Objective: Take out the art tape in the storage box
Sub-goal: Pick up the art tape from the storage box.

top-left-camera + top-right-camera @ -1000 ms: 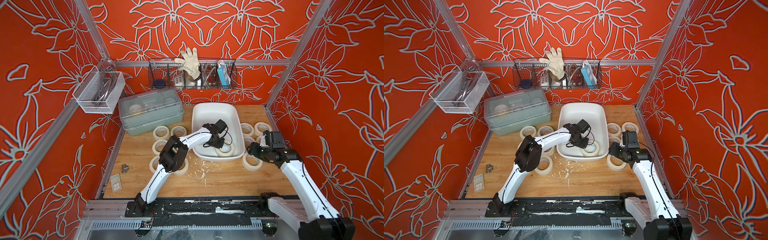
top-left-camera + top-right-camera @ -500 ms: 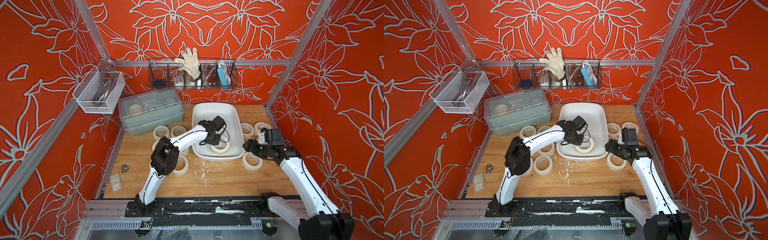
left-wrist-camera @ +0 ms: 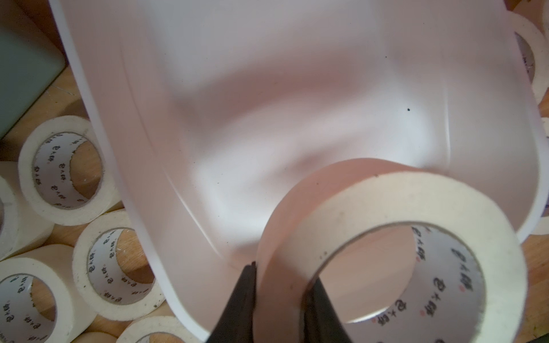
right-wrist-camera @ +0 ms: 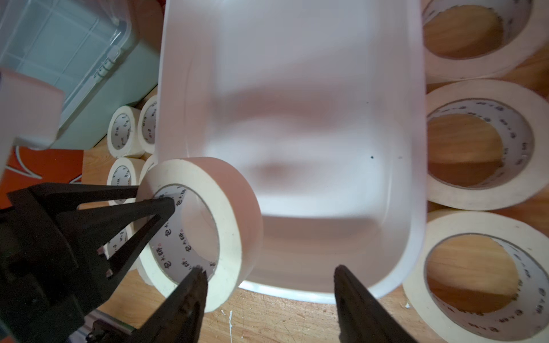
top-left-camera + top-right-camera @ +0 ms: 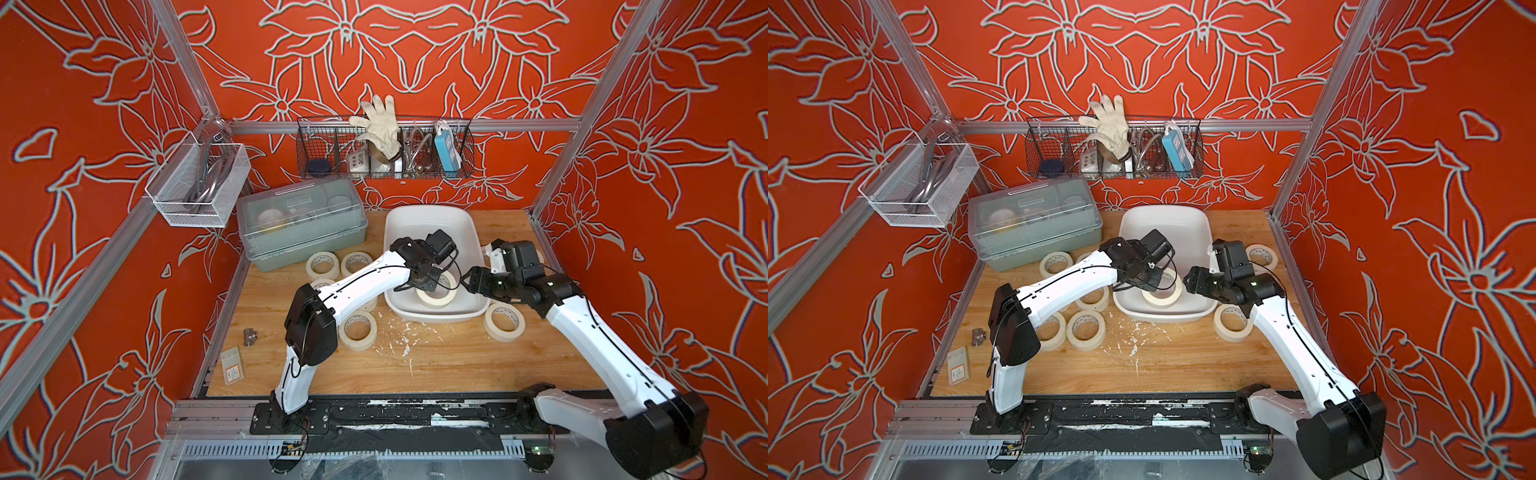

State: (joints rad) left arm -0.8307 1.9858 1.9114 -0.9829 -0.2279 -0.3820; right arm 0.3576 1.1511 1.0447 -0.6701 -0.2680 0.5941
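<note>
So the left gripper (image 3: 280,276) is clamped on one wall of the roll (image 3: 386,202) with the box (image 3: 237,89) right below it, I'd lift clear of the rim before swinging out, while the right gripper (image 4: 269,268) hangs spread and empty close by.

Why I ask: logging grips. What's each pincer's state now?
Left pincer: shut on a cream masking-tape roll.
Right pincer: open, gripping nothing.

Small dark print inside art tape (image 3: 386,202) core, illegible.
</note>
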